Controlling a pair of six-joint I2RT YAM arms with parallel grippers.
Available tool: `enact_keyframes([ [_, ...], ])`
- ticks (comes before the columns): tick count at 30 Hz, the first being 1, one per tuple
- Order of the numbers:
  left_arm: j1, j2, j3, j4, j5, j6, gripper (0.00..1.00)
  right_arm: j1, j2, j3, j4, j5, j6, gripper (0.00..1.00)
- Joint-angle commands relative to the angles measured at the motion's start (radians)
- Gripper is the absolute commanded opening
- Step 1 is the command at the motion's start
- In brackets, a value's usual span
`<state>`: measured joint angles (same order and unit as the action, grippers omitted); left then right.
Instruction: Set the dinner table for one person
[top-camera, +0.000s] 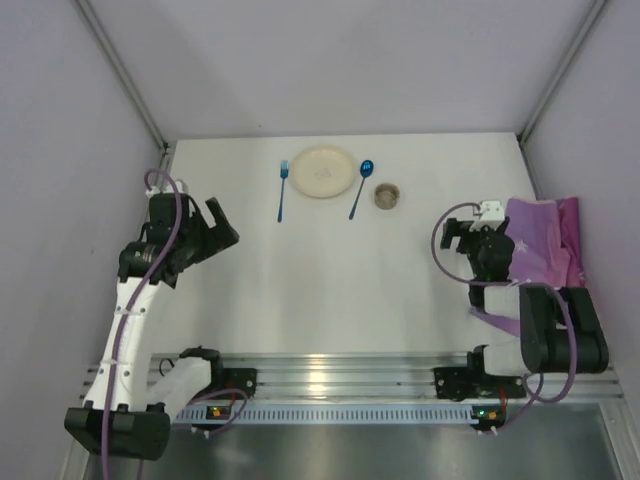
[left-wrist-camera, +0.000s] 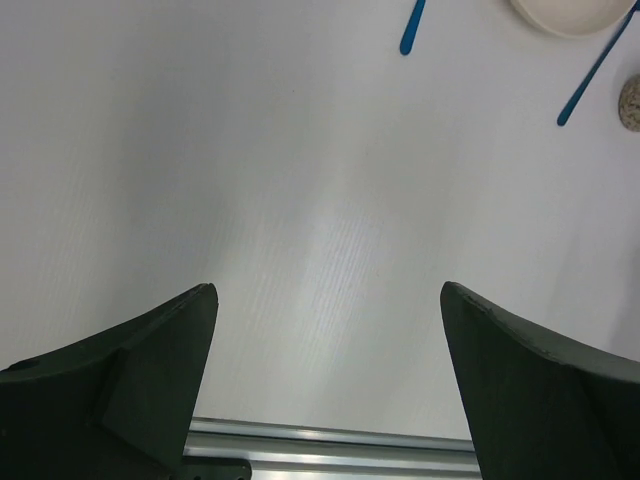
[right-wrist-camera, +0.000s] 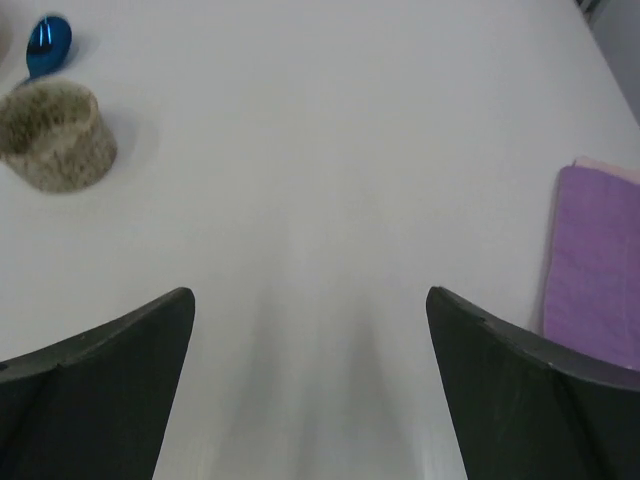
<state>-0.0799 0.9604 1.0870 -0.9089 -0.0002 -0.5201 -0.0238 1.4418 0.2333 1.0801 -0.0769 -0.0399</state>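
While your left gripper (left-wrist-camera: 328, 290) and right gripper (right-wrist-camera: 310, 292) hang empty, jaws wide apart, over the white dinner table (top-camera: 330, 290) filling the frame, probably lay the purple placemat (top-camera: 545, 245) at right first; fork (top-camera: 282, 190), plate (top-camera: 324, 171), spoon (top-camera: 360, 188) and cup (top-camera: 388, 195) lie upper centre.

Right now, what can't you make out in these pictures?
- Top view: the right arm covers part of the purple placemat; its print is unreadable.
- Top view: any pattern on the plate is too small.
- Left wrist view: the right edge cuts off the cup.
- Right wrist view: only the spoon bowl shows, near the left edge.
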Motion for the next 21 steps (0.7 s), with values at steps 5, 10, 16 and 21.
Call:
enact_keyframes([
  [5, 0.005, -0.023, -0.019, 0.021, -0.004, -0.032, 0.98, 0.013, -0.345, 0.521, -1.015, 0.329, 0.289, 1.00],
  [10, 0.005, -0.037, -0.079, 0.094, 0.084, -0.026, 0.99, 0.004, -0.264, 0.677, -1.366, 0.270, 0.474, 1.00],
  [16, 0.005, -0.038, -0.093, 0.053, 0.175, 0.031, 0.96, -0.073, -0.176, 0.678, -1.698, 0.371, 0.572, 1.00],
  [21, 0.002, -0.107, -0.150, 0.053, 0.224, 0.034, 0.96, -0.266, -0.131, 0.646, -1.752, 0.359, 0.528, 1.00],
])
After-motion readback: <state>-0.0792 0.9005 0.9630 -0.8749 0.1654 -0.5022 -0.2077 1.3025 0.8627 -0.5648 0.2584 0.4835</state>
